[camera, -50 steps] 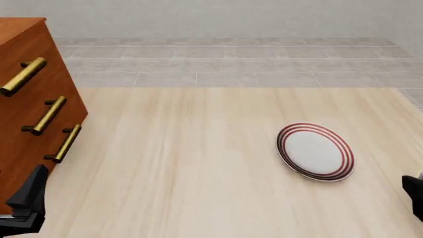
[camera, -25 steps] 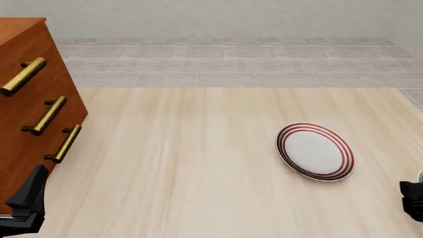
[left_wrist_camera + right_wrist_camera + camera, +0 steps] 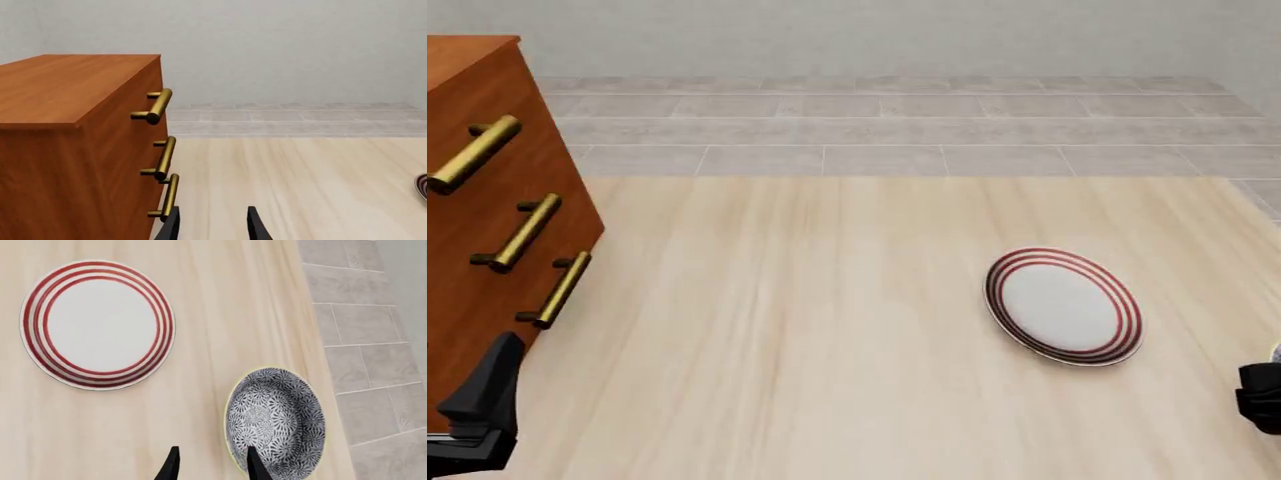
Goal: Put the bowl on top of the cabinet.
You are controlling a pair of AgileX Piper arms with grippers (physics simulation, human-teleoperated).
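The bowl (image 3: 275, 422), deep, with a dark blue-and-white floral pattern and a pale rim, sits on the table near its right edge and shows in the right wrist view, with just a sliver at the front view's right edge. My right gripper (image 3: 210, 467) is open just above it; one finger (image 3: 253, 466) overlaps the bowl's rim and the other is over bare wood. In the front view a dark part only of the right gripper (image 3: 1261, 395) shows at the right edge. The reddish-brown cabinet (image 3: 481, 200) (image 3: 73, 130) with brass handles stands at the far left. Beside its front my left gripper (image 3: 212, 227) is open and holds nothing.
A flat white plate (image 3: 1064, 305) (image 3: 99, 325) with red rings lies on the table's right half, beside the bowl. The light wooden table (image 3: 801, 330) ends close to the bowl, with grey tiled floor (image 3: 360, 315) beyond it.
The right gripper has shifted slightly at the front view's right edge. The plate, the cabinet and the left gripper have not moved.
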